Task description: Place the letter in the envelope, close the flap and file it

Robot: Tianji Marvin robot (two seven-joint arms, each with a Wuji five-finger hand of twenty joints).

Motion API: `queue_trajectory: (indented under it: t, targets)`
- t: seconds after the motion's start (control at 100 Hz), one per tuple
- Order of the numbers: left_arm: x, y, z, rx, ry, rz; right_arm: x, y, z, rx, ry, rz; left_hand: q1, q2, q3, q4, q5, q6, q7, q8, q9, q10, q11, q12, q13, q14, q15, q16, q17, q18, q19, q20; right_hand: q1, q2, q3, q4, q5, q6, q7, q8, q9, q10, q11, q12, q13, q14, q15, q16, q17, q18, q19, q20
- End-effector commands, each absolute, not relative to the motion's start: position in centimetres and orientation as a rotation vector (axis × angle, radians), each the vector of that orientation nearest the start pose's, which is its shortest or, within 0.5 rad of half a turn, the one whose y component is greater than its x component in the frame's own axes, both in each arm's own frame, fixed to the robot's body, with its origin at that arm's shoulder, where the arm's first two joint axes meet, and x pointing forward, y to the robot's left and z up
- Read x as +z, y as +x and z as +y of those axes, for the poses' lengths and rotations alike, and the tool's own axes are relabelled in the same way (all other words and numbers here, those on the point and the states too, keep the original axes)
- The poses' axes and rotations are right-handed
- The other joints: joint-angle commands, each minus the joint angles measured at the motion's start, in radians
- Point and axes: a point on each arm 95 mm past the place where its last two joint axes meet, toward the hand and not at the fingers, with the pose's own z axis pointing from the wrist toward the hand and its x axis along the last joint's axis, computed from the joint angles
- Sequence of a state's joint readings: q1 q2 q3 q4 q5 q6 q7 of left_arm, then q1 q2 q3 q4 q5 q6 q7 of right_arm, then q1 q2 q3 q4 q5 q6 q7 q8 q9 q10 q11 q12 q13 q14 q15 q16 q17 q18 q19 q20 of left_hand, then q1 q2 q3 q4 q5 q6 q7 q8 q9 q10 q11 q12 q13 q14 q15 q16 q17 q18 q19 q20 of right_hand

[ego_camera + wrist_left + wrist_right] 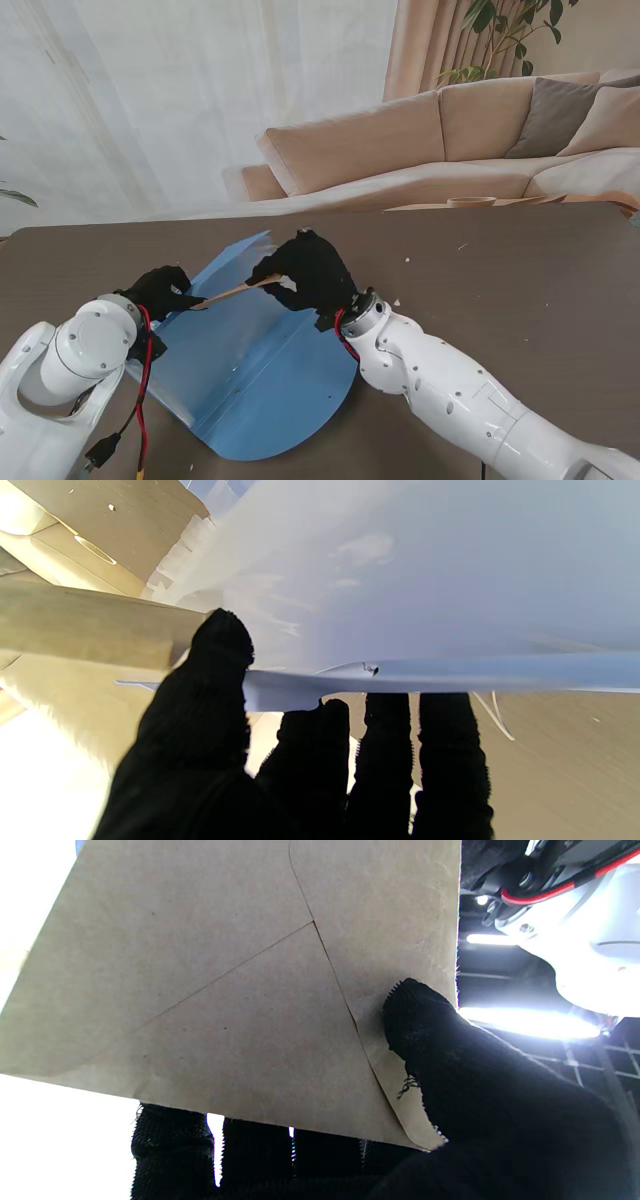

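Observation:
A blue folder [262, 385] lies open on the dark table [520, 270], its far-left sheet [425, 580] lifted off the surface. My left hand [160, 290] pinches that sheet's edge, thumb [212, 680] on one face and the other fingers on the opposite face. A tan kraft envelope [228, 292] shows edge-on between my two hands, hovering over the folder. My right hand [310, 272] is shut on it: the thumb [430, 1030] presses its seamed back [225, 990] near a corner, fingers behind. The envelope's far end [75, 625] reaches the left hand. No letter is visible.
A beige sofa [420, 140] with cushions stands beyond the table's far edge, with a plant behind it. A few small white scraps [406, 259] lie on the table to the right of my right hand. A red cable [143, 400] runs along my left forearm.

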State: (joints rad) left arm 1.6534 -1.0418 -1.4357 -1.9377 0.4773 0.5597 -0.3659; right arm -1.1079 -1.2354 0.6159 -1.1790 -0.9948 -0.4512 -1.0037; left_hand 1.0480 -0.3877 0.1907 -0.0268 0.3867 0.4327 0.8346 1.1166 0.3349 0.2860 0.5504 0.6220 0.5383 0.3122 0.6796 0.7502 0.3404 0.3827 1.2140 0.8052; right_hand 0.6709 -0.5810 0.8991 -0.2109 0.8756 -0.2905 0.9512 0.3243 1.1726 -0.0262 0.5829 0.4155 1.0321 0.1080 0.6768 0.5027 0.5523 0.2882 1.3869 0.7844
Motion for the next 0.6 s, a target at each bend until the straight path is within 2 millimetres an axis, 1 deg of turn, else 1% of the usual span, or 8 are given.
queue_trajectory:
  t: [0.0,0.11,0.34,0.59]
  targets:
    - [-24.82,38.41,4.93,-1.356,-2.080,1.092,-29.20,41.29,15.30,2.480,0.395,1.141,0.135,0.120,0.050,-0.006,-0.040,-0.055,0.144,0.095,0.009,-0.010,0.016,0.010,0.123,0.019,0.120,0.028,0.033,0.035,0.052,-0.014,0.014,0.021,0.032,-0.005,0.034,-0.106,0.043,0.005,0.029,-0.030,-0.015,-0.005,0.006,-0.043,-0.022,-0.019,-0.001,-0.033,-0.013,-0.012]
    - [-24.66,38.61,4.91,-1.358,-2.104,1.071,-29.33,41.50,15.26,2.467,0.363,1.167,0.139,0.123,0.048,-0.006,-0.044,-0.054,0.143,0.097,0.006,-0.008,0.016,0.010,0.125,0.021,0.122,0.028,0.036,0.038,0.055,-0.013,0.009,0.024,0.031,-0.005,0.030,-0.116,0.043,0.006,0.030,-0.039,-0.019,-0.005,0.005,-0.052,-0.028,-0.020,-0.002,-0.041,-0.016,-0.014]
    - [-24.26,39.01,4.93,-1.352,-2.109,1.050,-29.40,41.43,15.19,2.468,0.376,1.176,0.145,0.129,0.039,-0.006,-0.048,-0.054,0.140,0.102,0.003,-0.010,0.016,0.010,0.126,0.017,0.124,0.027,0.037,0.041,0.057,-0.014,0.011,0.028,0.032,-0.007,0.027,-0.135,0.056,0.026,0.027,-0.042,-0.023,0.000,0.006,-0.054,-0.034,-0.020,-0.001,-0.046,-0.018,-0.016]
    - [-24.29,39.14,5.19,-1.347,-2.127,1.012,-29.29,41.24,15.03,2.445,0.358,1.215,0.152,0.130,0.030,-0.004,-0.049,-0.055,0.138,0.104,0.001,-0.008,0.016,0.010,0.127,0.020,0.125,0.027,0.038,0.041,0.059,-0.013,0.011,0.032,0.026,-0.008,0.026,-0.153,0.056,0.047,0.022,-0.047,-0.023,0.005,0.003,-0.058,-0.037,-0.018,-0.001,-0.050,-0.020,-0.018]
